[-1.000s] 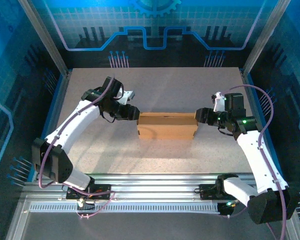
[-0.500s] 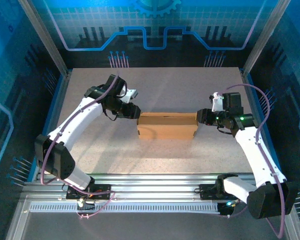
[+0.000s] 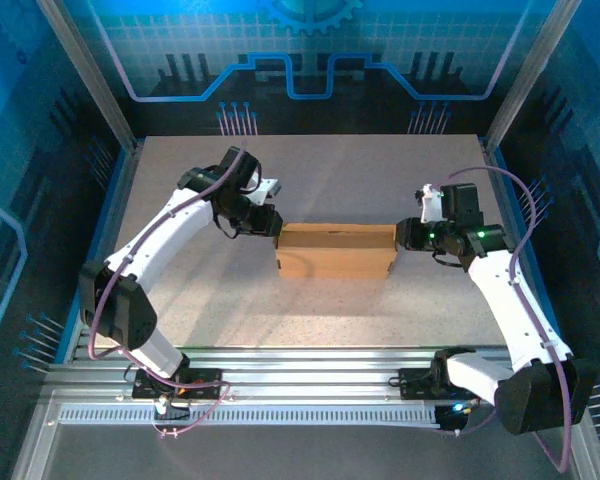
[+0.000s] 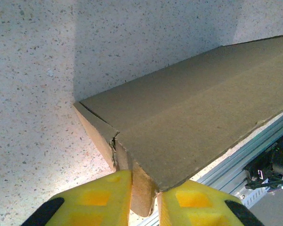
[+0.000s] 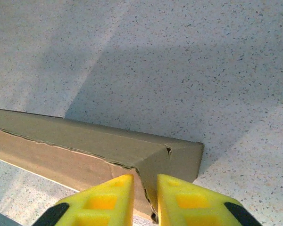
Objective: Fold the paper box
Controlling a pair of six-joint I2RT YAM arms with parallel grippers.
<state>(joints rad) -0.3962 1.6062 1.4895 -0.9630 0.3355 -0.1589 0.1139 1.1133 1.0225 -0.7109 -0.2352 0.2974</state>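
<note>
Sitting folded shut near the middle of the speckled desk (image 3: 330, 170), the brown paper box (image 3: 336, 251) has its long side running left to right between the two arms. The left jaws pinch the cardboard wall at its left end, one yellow finger (image 4: 101, 197) on either side. The right jaws grip the right end wall, fingers (image 5: 104, 200) nearly together.

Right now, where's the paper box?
In the top view the paper box lies in the middle of the table, long side across. It is pinched at its left end by the left gripper and at its right end by the right gripper.
</note>
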